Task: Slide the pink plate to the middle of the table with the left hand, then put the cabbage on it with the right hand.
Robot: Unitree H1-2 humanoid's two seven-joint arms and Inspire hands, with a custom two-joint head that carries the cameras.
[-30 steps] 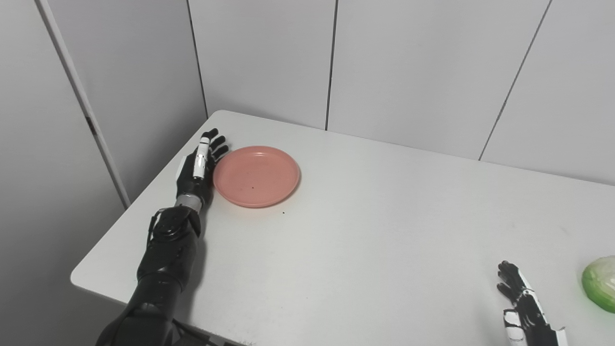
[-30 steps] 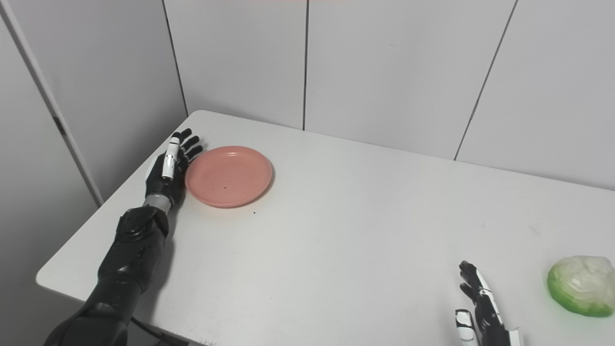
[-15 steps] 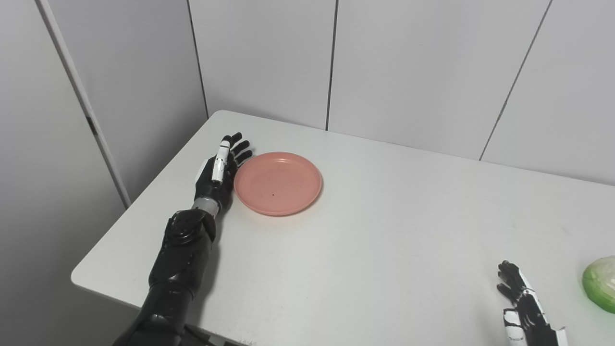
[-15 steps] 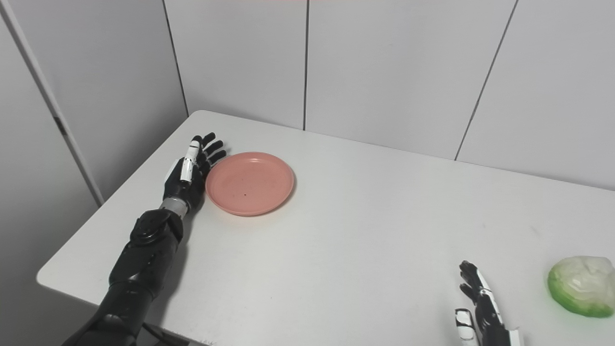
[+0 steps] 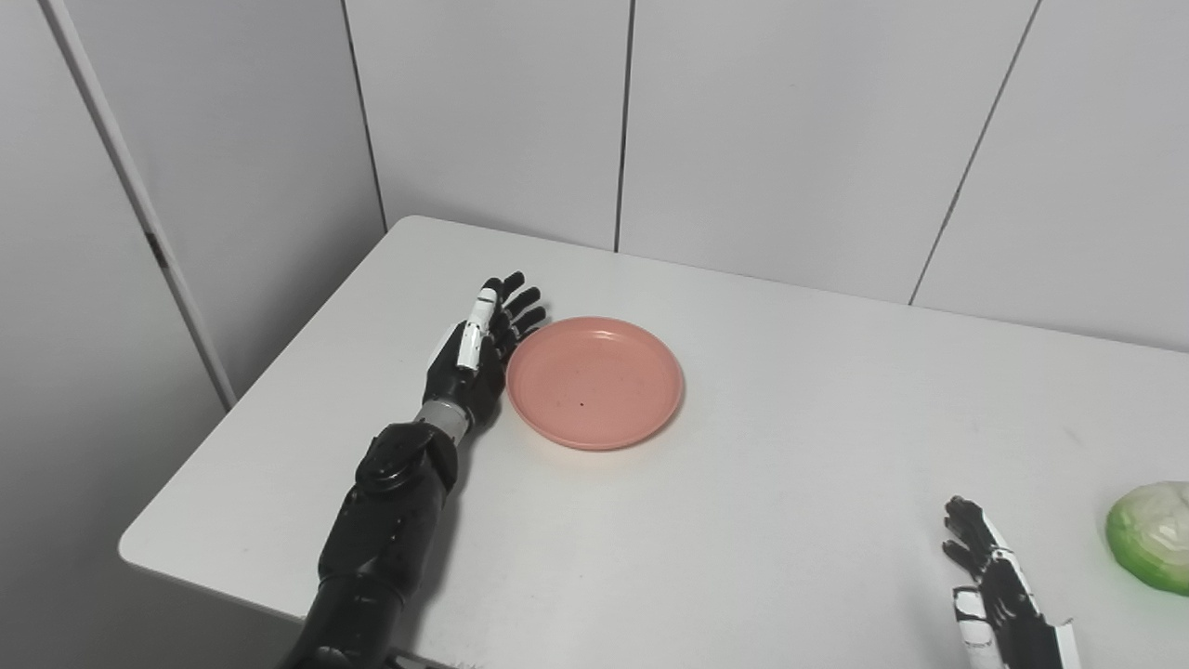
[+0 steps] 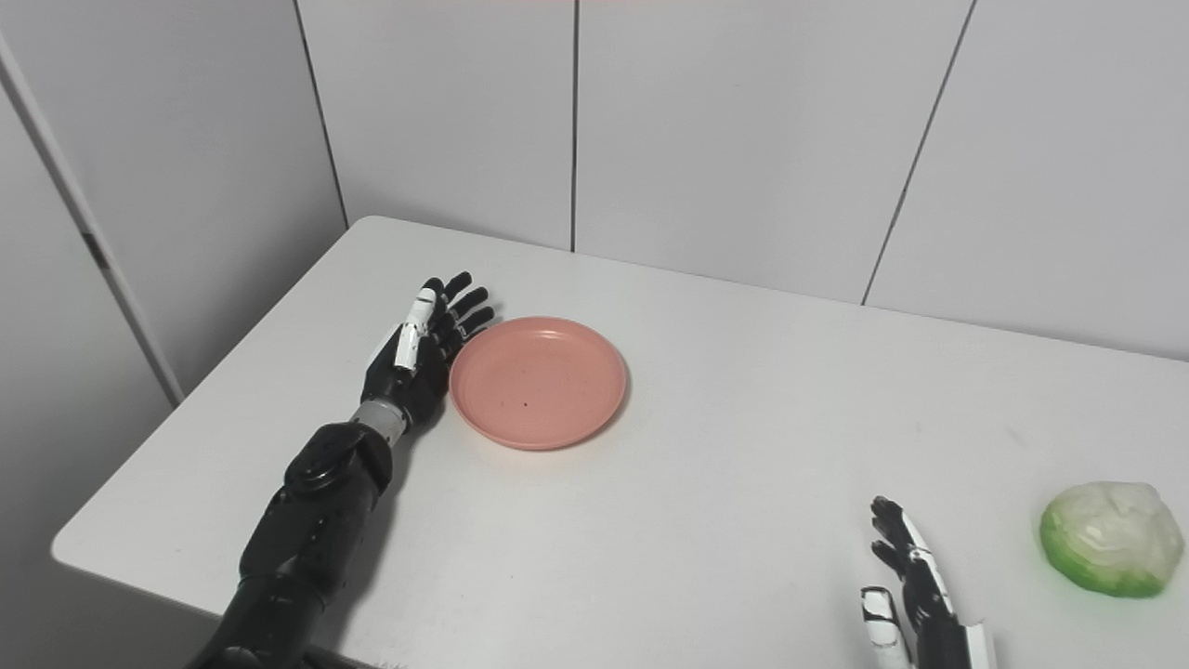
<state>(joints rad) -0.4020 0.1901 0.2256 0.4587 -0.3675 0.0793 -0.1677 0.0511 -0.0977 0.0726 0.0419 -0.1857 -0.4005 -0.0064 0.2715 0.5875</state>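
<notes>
The right hand (image 6: 915, 604) is cut off at the bottom edge; the cabbage (image 5: 1152, 537) by the left eye view's right edge.

The left hand (image 6: 416, 358) stands on its edge, fingers spread, against the pink plate (image 6: 538, 382); the right hand (image 6: 915, 595) waits, fingers apart, near the cabbage (image 6: 1100, 538).

The pink plate (image 6: 538, 382), round and shallow, lies flat and empty on the bench, toward its left edge. The cabbage (image 6: 1100, 538), pale green and white, sits near the right edge, well apart from the plate.

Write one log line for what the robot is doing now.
left hand open, against pink plate edge | right hand open, idle | cabbage untouched
</notes>
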